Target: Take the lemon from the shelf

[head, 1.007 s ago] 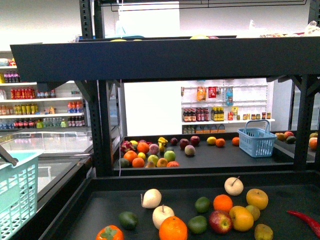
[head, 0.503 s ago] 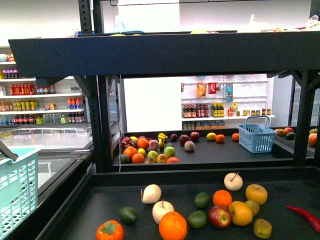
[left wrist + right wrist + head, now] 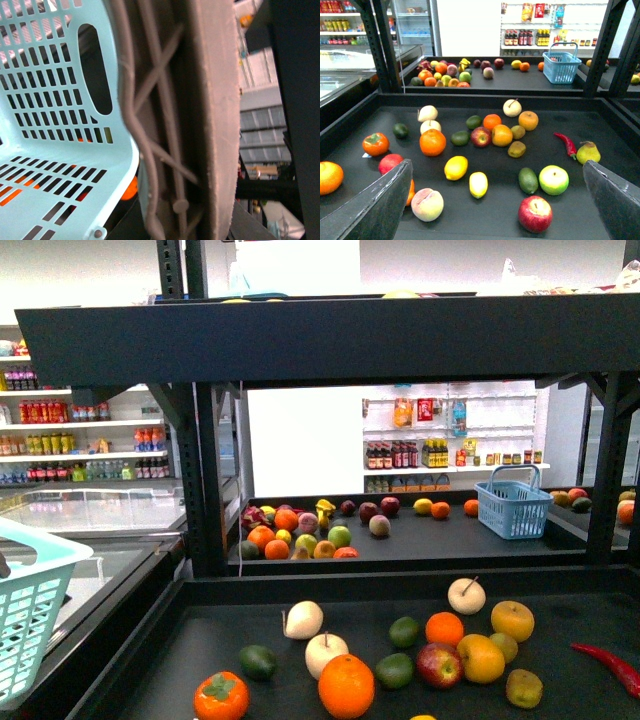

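Now, you are facing the shelf (image 3: 330,345), a black metal frame with dark flat trays, in a shop with white-backed racks of bottles (image 3: 405,455) behind it. The near tray carries scattered fruit. The tray beyond it holds another cluster and a blue basket (image 3: 513,508).

In the right wrist view the lemon (image 3: 456,167) lies on the near tray towards your side, just beside a paler yellow fruit (image 3: 478,184) and near a big orange (image 3: 432,142). Its long axis lies flat on the tray, with one tapered end towards a green fruit (image 3: 460,138) and the other towards a peach (image 3: 427,204).

Your right hand (image 3: 496,164) hangs over the tray with its fingers spread wide, holding nothing. Your left hand (image 3: 215,125) is gripping a teal basket (image 3: 60,150) by its rim.
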`<state>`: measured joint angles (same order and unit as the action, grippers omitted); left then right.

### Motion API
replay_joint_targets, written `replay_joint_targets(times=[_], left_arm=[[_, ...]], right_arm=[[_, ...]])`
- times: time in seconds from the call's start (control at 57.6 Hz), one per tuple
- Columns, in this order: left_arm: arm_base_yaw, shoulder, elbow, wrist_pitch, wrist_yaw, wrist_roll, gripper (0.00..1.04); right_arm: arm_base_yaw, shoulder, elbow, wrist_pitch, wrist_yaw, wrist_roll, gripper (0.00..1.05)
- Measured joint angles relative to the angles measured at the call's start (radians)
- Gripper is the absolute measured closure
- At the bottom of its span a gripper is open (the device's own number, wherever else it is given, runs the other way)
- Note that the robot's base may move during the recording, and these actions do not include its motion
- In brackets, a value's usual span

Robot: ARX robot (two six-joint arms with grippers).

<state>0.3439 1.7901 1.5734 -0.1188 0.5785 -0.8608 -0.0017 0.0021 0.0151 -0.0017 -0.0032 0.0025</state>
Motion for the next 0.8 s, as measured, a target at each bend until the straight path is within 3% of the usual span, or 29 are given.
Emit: replay_joint_targets(times=[0.156,0.451,0.799], left_arm=[[-0.081,-0.111,-0.07,-0.04,0.056,0.092,0.9],[-0.256,-0.173,-0.199,-0.091,0.069,0.192,0.9],[-0.468,-0.145,-0.252,0.026,0.117,0.211,0.91]], right_arm=[[0.0,0.0,0.0,0.0,0.0,0.0,0.02],[0.0,0.0,0.0,0.0,0.0,0.0,0.02],[0.0,0.0,0.0,0.0,0.0,0.0,0.02]])
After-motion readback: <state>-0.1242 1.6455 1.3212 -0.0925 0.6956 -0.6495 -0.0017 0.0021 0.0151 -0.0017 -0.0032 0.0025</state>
